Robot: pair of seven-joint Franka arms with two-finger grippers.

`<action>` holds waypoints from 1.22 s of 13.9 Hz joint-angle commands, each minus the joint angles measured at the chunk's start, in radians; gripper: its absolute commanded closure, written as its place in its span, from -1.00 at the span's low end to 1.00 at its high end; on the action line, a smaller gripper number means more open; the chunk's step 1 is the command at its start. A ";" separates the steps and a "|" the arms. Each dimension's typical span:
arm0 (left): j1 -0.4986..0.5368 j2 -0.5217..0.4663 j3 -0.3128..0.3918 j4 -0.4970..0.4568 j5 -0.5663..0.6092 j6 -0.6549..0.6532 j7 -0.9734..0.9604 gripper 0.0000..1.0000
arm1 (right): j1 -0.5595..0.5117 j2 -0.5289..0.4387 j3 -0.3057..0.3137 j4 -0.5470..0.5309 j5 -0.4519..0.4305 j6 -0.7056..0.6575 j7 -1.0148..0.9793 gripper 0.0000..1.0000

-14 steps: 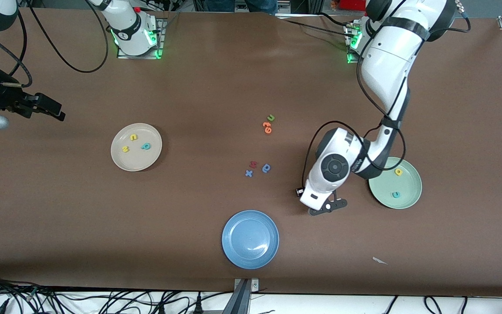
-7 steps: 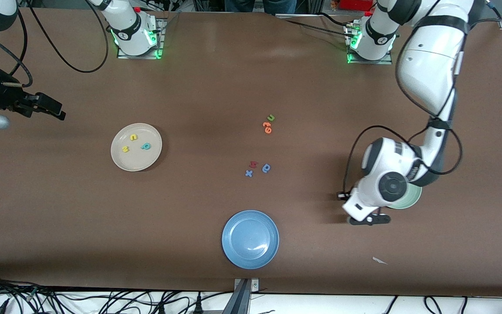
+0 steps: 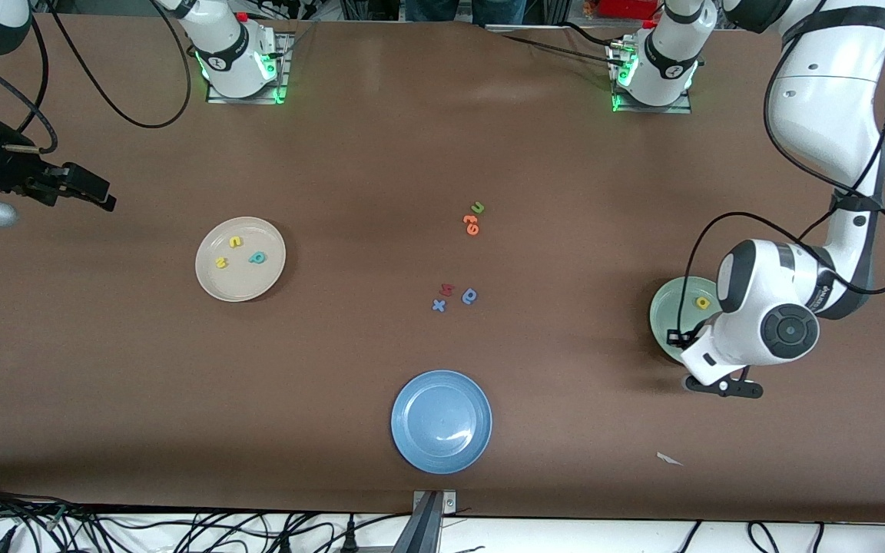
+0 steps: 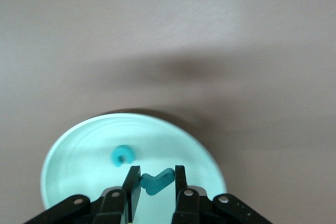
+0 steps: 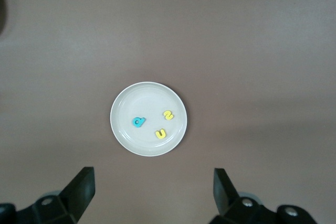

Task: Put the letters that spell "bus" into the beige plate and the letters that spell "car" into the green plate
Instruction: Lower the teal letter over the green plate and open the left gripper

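Swung over green plate (image 3: 661, 311), left gripper (image 4: 156, 182) pinches teal r (image 4: 157, 180) above rim; right gripper (image 5: 155, 190) waits, jaws wide, w/ bare tabletop round beige plate (image 5: 126, 129)

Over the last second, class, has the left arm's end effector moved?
Yes. The left end effector, shut on the teal r, has swung from beside the green plate on its blue plate side to over that green plate.

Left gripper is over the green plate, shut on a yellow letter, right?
Not quite. The left wrist view shows the left gripper over the green plate shut on a teal letter, not a yellow one.
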 commanded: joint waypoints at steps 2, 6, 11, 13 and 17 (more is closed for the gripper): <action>0.052 -0.105 -0.015 -0.225 0.028 0.178 0.023 0.15 | -0.009 0.007 0.004 0.020 -0.002 -0.019 -0.005 -1.00; 0.054 -0.131 -0.017 -0.212 0.016 0.134 0.021 -1.00 | -0.009 0.009 0.004 0.020 -0.002 -0.019 -0.005 -1.00; 0.054 -0.180 -0.020 -0.203 0.015 0.096 0.018 -1.00 | -0.009 0.009 0.004 0.020 -0.002 -0.018 -0.005 -1.00; 0.054 -0.209 -0.020 -0.180 0.013 0.028 0.018 -1.00 | -0.009 0.009 0.004 0.020 -0.002 -0.017 -0.005 -1.00; 0.069 -0.281 -0.017 -0.143 -0.097 -0.082 0.016 -1.00 | -0.009 0.009 0.004 0.022 -0.002 -0.017 -0.004 -1.00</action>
